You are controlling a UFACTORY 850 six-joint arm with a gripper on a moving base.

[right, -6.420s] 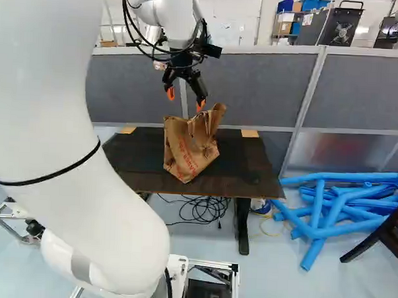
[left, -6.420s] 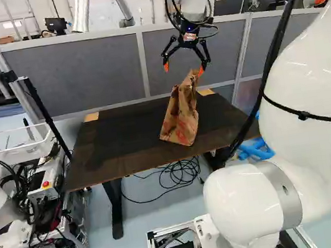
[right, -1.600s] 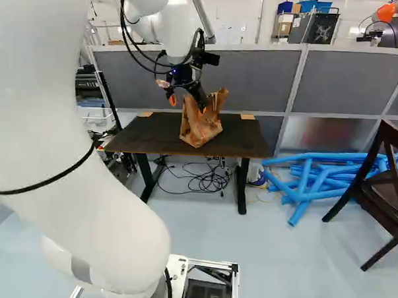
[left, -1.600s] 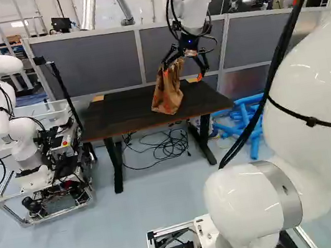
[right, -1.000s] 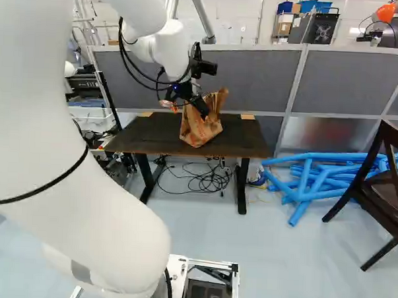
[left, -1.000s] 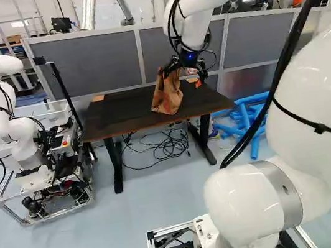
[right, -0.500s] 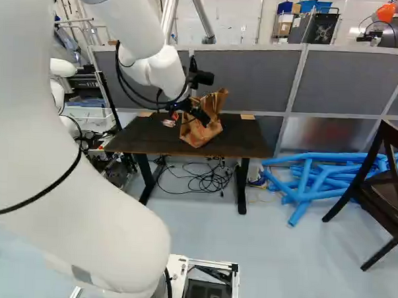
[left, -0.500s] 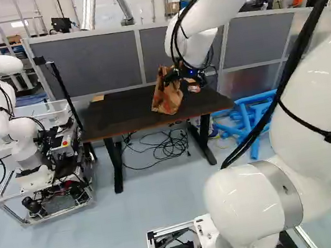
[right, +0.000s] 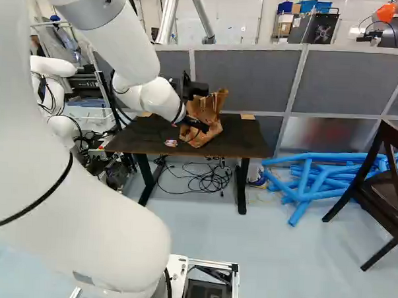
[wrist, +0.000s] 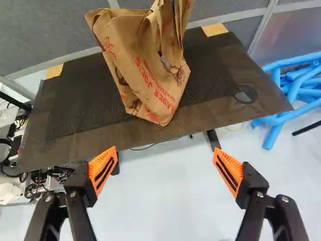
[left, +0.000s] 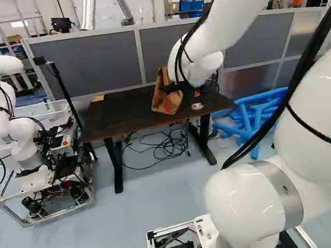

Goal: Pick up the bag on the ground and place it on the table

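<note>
In the right base view the gripper is partly hidden by my wrist and shows in front of the bag. The wrist view shows the gripper open, its orange-padded fingers wide apart with nothing between them. Ahead of them the brown paper bag stands on the dark table, leaning a little, its handles up. Space shows between the fingers and the bag. The same bag is partly covered by the gripper and cables in the left base view.
Another robot stands on its cart left of the table. Blue tubes lie on the floor to the table's right, near a dark wooden chair. Black cables lie under the table. Grey partitions rise behind it.
Since the oldest frames the base has moved back from the table. Over that same span my arm has lowered and drawn back from above the bag, which stays on the table.
</note>
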